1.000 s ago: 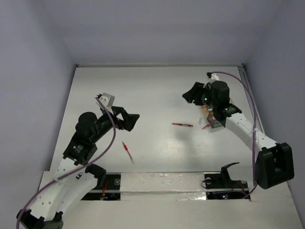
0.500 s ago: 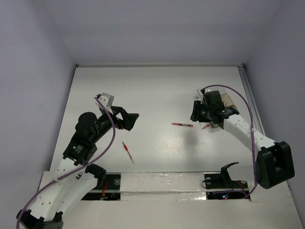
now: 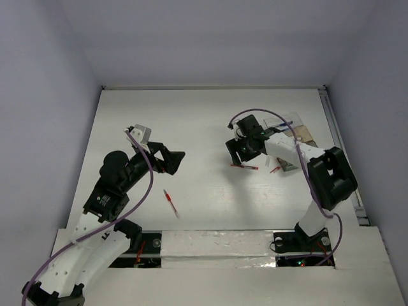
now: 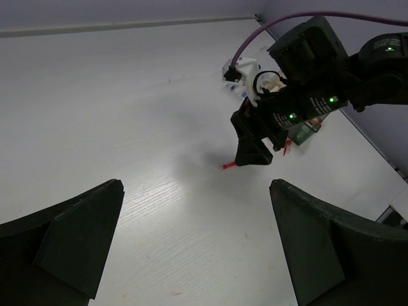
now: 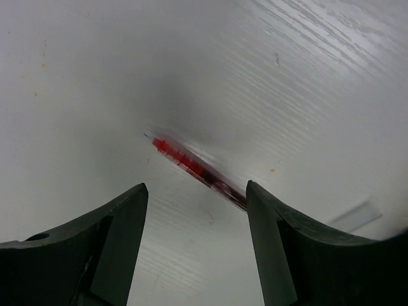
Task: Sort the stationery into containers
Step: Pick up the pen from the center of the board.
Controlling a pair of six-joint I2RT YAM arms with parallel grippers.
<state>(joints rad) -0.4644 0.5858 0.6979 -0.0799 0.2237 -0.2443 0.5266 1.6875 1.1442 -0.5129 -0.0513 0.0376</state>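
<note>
Sorting unfinished; red pen [image 5: 197,171] lies under open, empty right jaws; second pen [image 3: 169,201] loose; left jaws wide, empty.

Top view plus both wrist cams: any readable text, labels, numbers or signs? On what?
No text can be read in any view.
On the red pen: blurred in the right wrist view, no print legible.
On the second red pen: too small to tell.
On the box: no label legible.
</note>
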